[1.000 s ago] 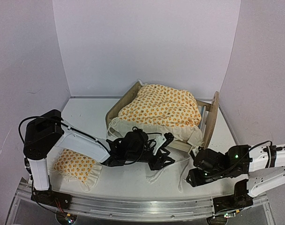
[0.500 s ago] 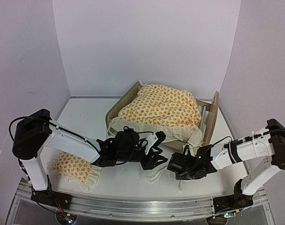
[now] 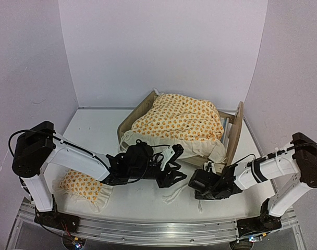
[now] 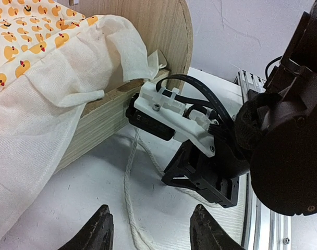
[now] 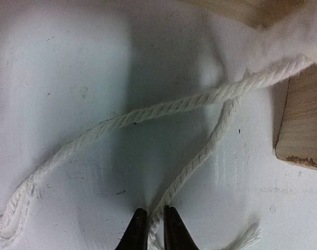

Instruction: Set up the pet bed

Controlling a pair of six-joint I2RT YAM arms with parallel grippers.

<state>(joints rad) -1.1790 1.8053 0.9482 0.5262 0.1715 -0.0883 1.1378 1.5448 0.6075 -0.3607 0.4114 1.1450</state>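
White table (image 3: pixel 96 125) bears loose cords (image 5: pixel 163 109) beside pet bed (image 3: pixel 234 133), pillow (image 3: pixel 83 185) apart.

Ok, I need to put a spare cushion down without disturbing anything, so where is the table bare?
The widest bare patch of table lies far left, between the left wall and the pet bed. A narrow strip runs between the footboard and the right wall. The near middle is crowded: left gripper, right gripper, loose cord, with the pillow near left.
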